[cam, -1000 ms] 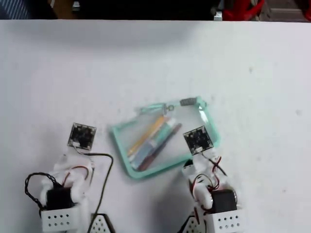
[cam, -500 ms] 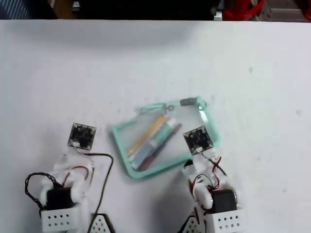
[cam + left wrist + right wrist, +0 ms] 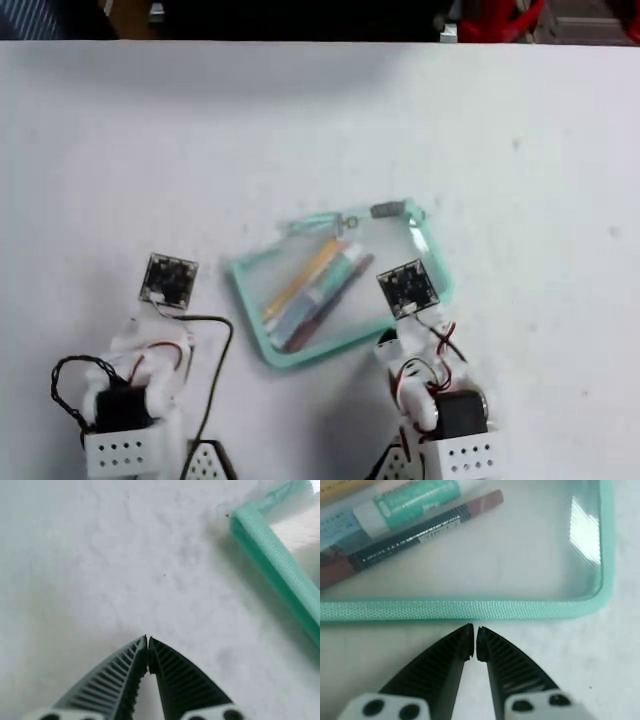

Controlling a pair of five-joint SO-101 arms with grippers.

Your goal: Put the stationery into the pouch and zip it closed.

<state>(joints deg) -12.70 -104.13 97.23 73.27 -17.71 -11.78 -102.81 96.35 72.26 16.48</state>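
Pouch flat on white table

Bright, even light is washing over the surface, a soft shadow lying along its far edge. Glare is flashing on the clear pouch.

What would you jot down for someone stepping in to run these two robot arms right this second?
Left gripper: fingers shut, holding nothing, over bare table near a corner of the pouch.
Right gripper: fingers shut, holding nothing, just outside the pouch's green edge on the arms' side.
Pouch: lies flat in the middle of the table, between the two arms.
Done: the stationery lies inside, visible through the clear side.
Left: check the zip. Its pull sits partway along the far edge, and I cannot tell whether it is closed.
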